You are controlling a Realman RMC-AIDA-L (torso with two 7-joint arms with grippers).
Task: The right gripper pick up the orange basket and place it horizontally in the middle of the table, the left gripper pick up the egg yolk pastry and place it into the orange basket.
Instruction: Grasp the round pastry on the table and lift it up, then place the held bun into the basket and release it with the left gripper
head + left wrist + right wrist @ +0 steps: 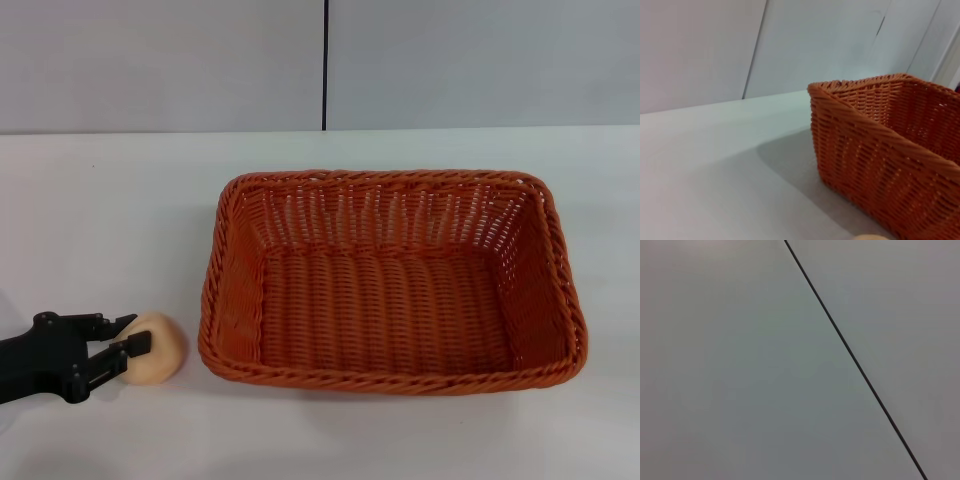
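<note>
- The left hand (128, 338) is reaching in at the near left of the desk (110, 220), its 2 fingers sitting narrowly around the egg yolk pastry (155, 348).
- The pastry pickup is seemingly underway; next comes lifting over the braided rim.
- The orange basket (392, 283) is lying just beside, empty, with open desk behind.
- The right hand is showing nowhere.

**Left wrist view: basket corner on table**

The orange basket (880, 150) fills the right part of the view, one corner turned toward the camera, braided rim and sloping woven side visible. It rests on the white table (715, 165) and casts a soft shadow beside its base. A sliver of the pale egg yolk pastry (872, 237) shows at the lower edge. A grey panelled wall (705, 50) stands behind.
</note>
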